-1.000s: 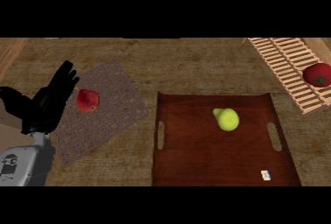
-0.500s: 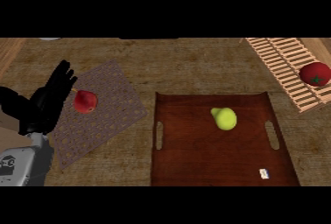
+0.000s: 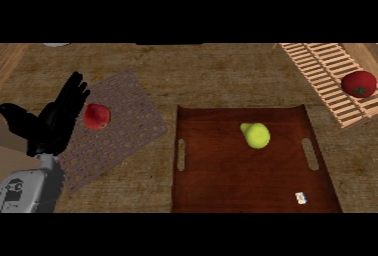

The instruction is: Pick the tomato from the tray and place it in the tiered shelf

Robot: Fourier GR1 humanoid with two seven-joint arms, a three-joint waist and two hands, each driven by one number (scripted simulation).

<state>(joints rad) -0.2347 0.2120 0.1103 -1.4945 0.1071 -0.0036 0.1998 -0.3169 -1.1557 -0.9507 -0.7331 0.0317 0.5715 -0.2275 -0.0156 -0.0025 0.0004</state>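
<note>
Table [image 3: 221, 70] scene: tomato [image 3: 359, 83] already sits on tiered shelf [image 3: 325, 75], right of tray [image 3: 251, 195]; left hand [image 3: 55, 122] released, resting. Placement looks done; no next move needed.

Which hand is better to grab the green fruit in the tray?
Probably the left hand: it is open over the mat's edge, just left of the tray holding the green fruit. The right hand shows nowhere.

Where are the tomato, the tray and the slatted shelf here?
tomato [image 3: 358, 83], head view, middle of its red skin.
tray [image 3: 244, 185], head view, bare brown floor.
shelf [image 3: 317, 65], head view, wooden slats left of the tomato.
</note>
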